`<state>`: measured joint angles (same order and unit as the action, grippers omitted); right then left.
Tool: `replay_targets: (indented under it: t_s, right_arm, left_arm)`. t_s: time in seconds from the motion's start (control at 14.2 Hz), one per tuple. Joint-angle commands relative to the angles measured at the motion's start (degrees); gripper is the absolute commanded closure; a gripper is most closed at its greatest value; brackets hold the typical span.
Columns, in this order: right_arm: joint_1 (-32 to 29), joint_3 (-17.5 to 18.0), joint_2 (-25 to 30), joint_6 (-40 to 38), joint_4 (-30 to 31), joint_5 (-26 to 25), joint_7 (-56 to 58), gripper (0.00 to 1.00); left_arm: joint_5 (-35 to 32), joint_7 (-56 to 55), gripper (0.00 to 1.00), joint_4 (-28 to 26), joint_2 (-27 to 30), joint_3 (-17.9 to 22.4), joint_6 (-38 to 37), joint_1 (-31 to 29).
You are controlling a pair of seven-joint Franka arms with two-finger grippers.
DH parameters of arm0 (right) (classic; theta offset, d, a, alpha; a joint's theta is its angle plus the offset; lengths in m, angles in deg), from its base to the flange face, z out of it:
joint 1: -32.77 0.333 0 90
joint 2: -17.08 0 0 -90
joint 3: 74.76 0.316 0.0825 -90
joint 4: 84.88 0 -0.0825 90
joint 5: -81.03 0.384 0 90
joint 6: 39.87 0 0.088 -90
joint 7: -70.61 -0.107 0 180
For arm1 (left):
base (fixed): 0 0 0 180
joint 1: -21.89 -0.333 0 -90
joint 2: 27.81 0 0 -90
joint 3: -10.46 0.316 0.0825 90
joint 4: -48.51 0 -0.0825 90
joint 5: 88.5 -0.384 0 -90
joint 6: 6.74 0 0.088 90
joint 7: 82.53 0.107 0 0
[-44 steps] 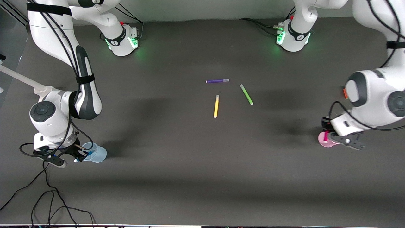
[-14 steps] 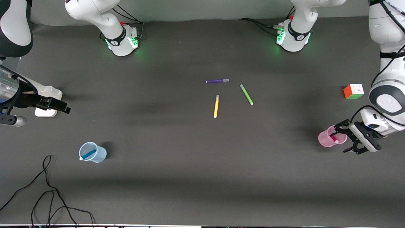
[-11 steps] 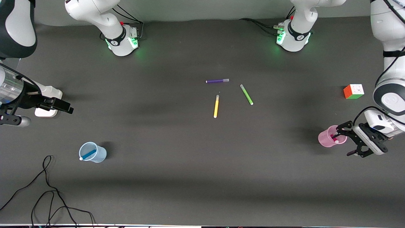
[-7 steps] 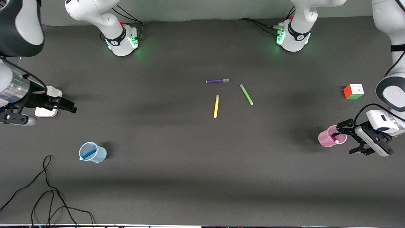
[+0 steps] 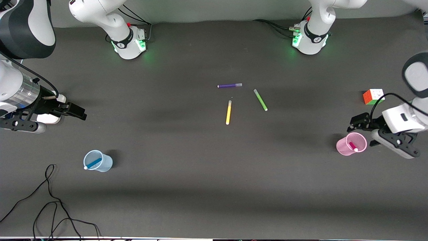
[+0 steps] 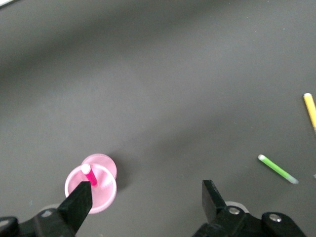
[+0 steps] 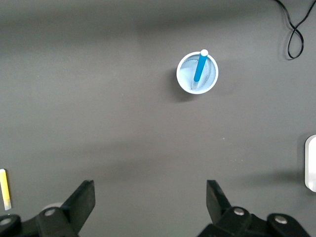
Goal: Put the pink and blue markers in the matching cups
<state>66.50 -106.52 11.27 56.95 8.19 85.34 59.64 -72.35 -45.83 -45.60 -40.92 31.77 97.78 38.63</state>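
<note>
The pale blue cup (image 5: 104, 163) stands upright toward the right arm's end of the table, with the blue marker (image 5: 93, 163) leaning inside it. It also shows in the right wrist view (image 7: 185, 79) with the marker (image 7: 199, 66). The pale pink cup (image 5: 344, 147) stands toward the left arm's end and holds the pink marker (image 5: 352, 146). My left gripper (image 5: 363, 131) is open and empty, in the air just beside the pink cup (image 6: 104, 190). My right gripper (image 5: 73, 112) is open and empty, high over the table's end, apart from the blue cup.
A purple pen (image 5: 229, 85), a green pen (image 5: 260, 99) and a yellow pen (image 5: 228, 112) lie mid-table. A colour cube (image 5: 373, 96) sits near the left arm. A white block (image 5: 50, 117) lies under the right gripper. A black cable (image 5: 50, 201) trails at the front corner.
Both grippers were down at their cups with the markers; they have let go and lifted off. Lately the left gripper swung up beside the pink cup and the right drifted toward the table's middle.
</note>
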Motion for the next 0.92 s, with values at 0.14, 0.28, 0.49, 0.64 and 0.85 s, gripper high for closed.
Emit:
replay_targets:
  t_s: [0.14,0.28,0.49,0.64,0.85]
  right_arm:
    - [0.2,-0.3,0.8,0.9,-0.5,2.6,-3.6,0.00]
    - [0.4,-0.3,0.7,0.9,-0.5,2.5,-3.7,0.00]
    - [0.4,-0.2,0.6,0.9,-0.3,2.4,-3.7,0.00]
    - [0.5,-0.1,0.3,0.9,-0.4,2.2,-3.7,0.00]
    - [0.4,-0.1,0.3,0.8,-0.5,2.2,-3.7,0.00]
  left_arm:
    - [-4.3,-18.7,0.01,8.7,-0.5,0.5,-13.6,2.4]
    - [-4.6,-23.8,0.01,10.7,-0.4,0.4,-17.7,3.8]
    - [-6.3,-31.8,0.01,16.5,-1.1,0.3,-25.4,4.5]
    - [-9.0,-33.2,0.01,18.5,-1.7,-0.4,-27.6,5.1]
    - [-15.0,-33.5,0.01,19.0,-1.6,-1.5,-28.1,7.6]
